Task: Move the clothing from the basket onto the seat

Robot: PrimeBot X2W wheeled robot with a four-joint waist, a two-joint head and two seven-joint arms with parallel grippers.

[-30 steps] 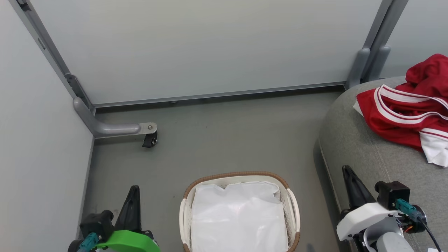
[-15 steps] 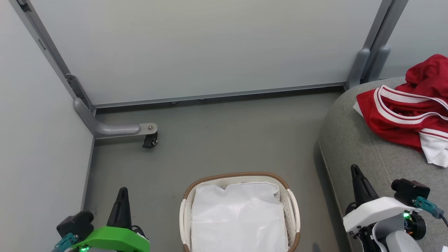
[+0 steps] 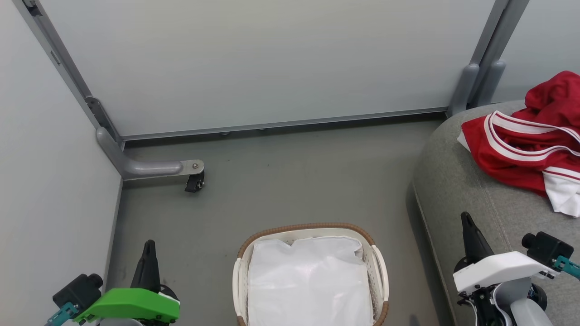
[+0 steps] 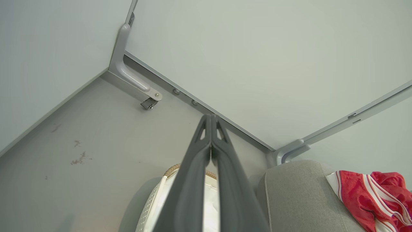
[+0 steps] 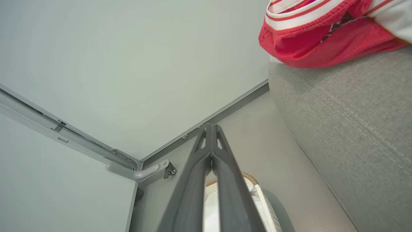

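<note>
Since the earlier head views, both arms have drawn outward toward the side edges. The left gripper [image 3: 148, 248], with its green housing, now sits further to the left. The right gripper [image 3: 466, 219], with its white housing, has slid further to the right, over the front of the seat [image 3: 471, 190]. The other things lie as they did.

In the left wrist view the left gripper [image 4: 210, 120] has its two dark fingers pressed together at the tips and holds nothing. The right wrist view shows the same of the right gripper [image 5: 211, 128]: fingers closed tip to tip, empty.

By count:
- One piece of clothing [image 3: 516, 154], a red garment with white stripes, lies crumpled on the seat at the right edge of the head view, well apart from both grippers.
- One basket [image 3: 308, 226] stands on the grey floor [image 3: 294, 181] at the bottom centre.
- One white liner [image 3: 308, 280] lies inside the basket.
- There is one seat.
- One black caster [image 3: 194, 182] sits under a grey partition foot at the centre left.
</note>
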